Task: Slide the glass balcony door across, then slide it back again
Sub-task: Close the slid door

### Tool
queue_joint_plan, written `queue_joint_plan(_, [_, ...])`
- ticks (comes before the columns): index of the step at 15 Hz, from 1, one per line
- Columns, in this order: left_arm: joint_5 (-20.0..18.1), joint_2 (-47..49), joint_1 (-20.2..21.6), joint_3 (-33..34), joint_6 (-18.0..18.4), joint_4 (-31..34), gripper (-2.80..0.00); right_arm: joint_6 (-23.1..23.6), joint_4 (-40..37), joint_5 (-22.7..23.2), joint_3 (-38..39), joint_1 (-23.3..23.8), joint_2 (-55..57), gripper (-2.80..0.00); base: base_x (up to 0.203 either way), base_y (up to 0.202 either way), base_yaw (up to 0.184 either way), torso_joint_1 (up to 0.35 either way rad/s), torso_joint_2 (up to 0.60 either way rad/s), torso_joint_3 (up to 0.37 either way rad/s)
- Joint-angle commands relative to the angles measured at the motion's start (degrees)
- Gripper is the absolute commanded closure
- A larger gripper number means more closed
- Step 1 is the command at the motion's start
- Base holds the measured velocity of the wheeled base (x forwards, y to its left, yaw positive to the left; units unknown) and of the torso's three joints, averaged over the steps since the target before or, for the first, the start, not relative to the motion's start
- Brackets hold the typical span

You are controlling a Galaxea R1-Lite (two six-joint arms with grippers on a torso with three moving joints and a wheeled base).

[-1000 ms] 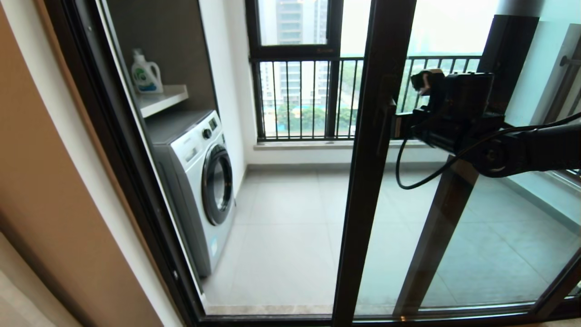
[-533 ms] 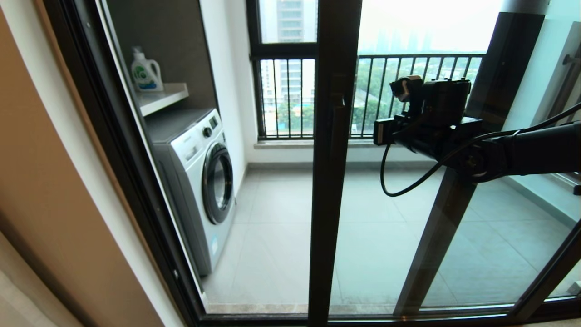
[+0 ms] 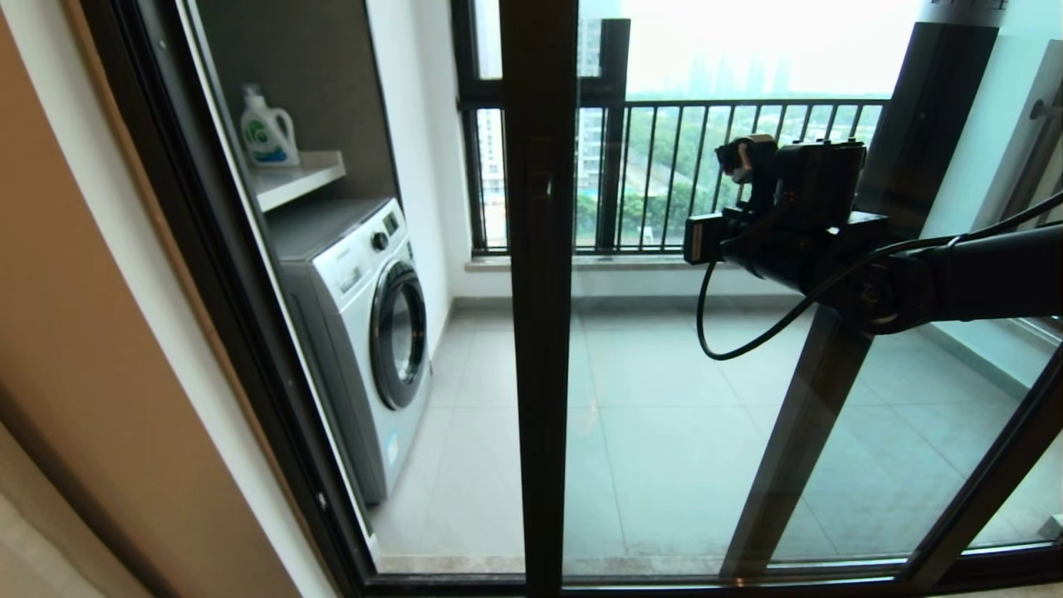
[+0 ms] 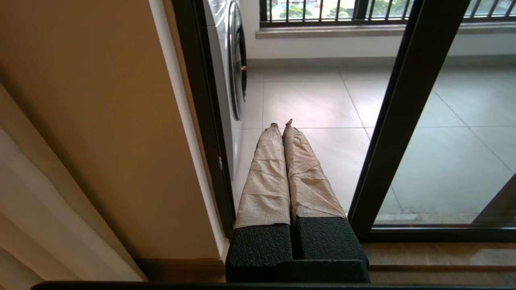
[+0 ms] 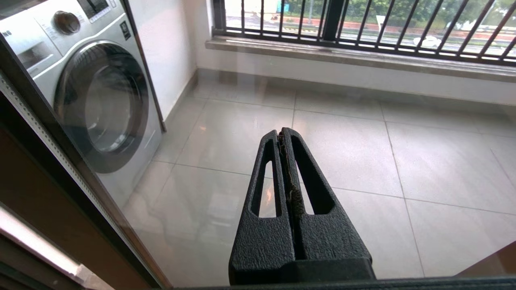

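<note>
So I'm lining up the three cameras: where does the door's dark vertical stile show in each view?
Head view: the glass balcony door stile stands upright near the middle, right of the washing machine.
Left wrist view: the stile slants just beyond the shut left gripper.
Right wrist view: not identifiable; the shut right gripper faces glass.
Shared landmark: the washing machine.

Bright daylight through the window (image 3: pixel 664 124), dim interior, edges bowed
</note>
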State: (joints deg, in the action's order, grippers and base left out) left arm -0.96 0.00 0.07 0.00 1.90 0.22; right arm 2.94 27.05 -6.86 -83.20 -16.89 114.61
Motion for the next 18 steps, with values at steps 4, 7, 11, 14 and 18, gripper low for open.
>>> queue_joint_plan(4, [0.0,0.1,0.0,0.0,0.0,0.0,0.0,-1.8,0.1,0.2,12.8,-2.7,-13.8,0.0,0.0,0.0,0.0,0.0,0.0,0.0])
queue_joint_plan(7, [0.0,0.1,0.0,0.0,0.0,0.0,0.0,-3.6,0.1,0.3,21.8,-3.5,-24.3,0.0,0.0,0.0,0.0,0.0,0.0,0.0])
queue_joint_plan(11, [0.0,0.1,0.0,0.0,0.0,0.0,0.0,-4.6,-1.2,0.4,33.4,-3.7,-40.6,0.0,0.0,0.0,0.0,0.0,0.0,0.0])
queue_joint_plan(14, [0.0,0.1,0.0,0.0,0.0,0.0,0.0,-4.7,-5.7,-0.5,39.3,-3.2,-54.2,0.0,0.0,0.0,0.0,0.0,0.0,0.0])
queue_joint_plan(18, [0.0,0.1,0.0,0.0,0.0,0.0,0.0,-0.9,-20.3,-5.7,40.3,-2.3,-73.2,0.0,0.0,0.0,0.0,0.0,0.0,0.0])
